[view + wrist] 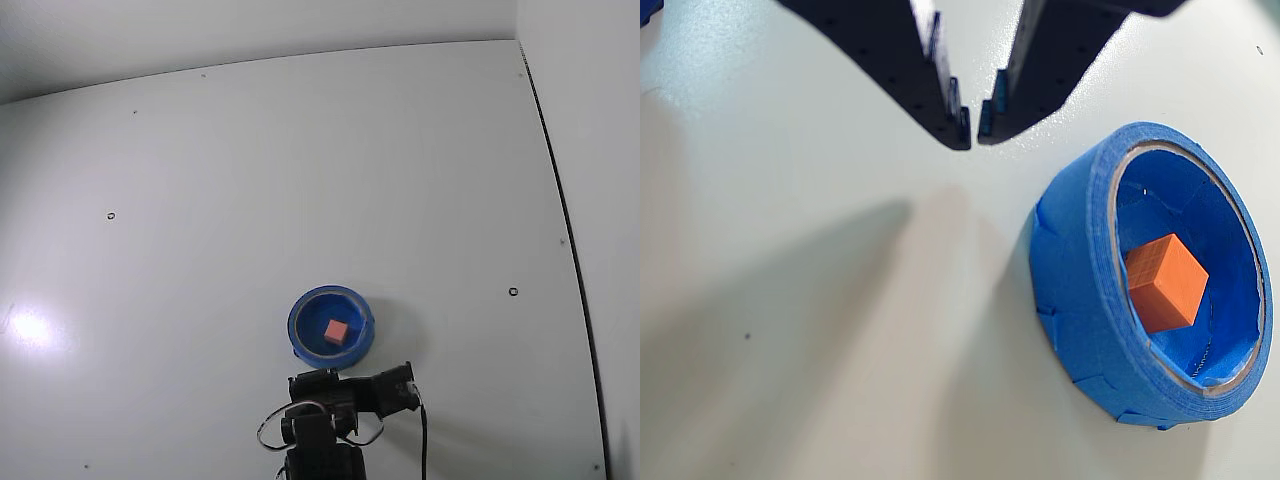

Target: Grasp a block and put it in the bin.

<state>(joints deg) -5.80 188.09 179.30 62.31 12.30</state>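
While block [1165, 281] sits in bin [1080, 290], pincer [974, 128] nearly closed, empty, white table [300, 170].

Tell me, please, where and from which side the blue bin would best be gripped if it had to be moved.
Probably the rim of the bin, from above: one finger outside the wall, one inside. The wall is thick and upright, and the ring looks too wide to span. Choose a stretch clear of the block lying inside. The tool is empty, its tips nearly closed.
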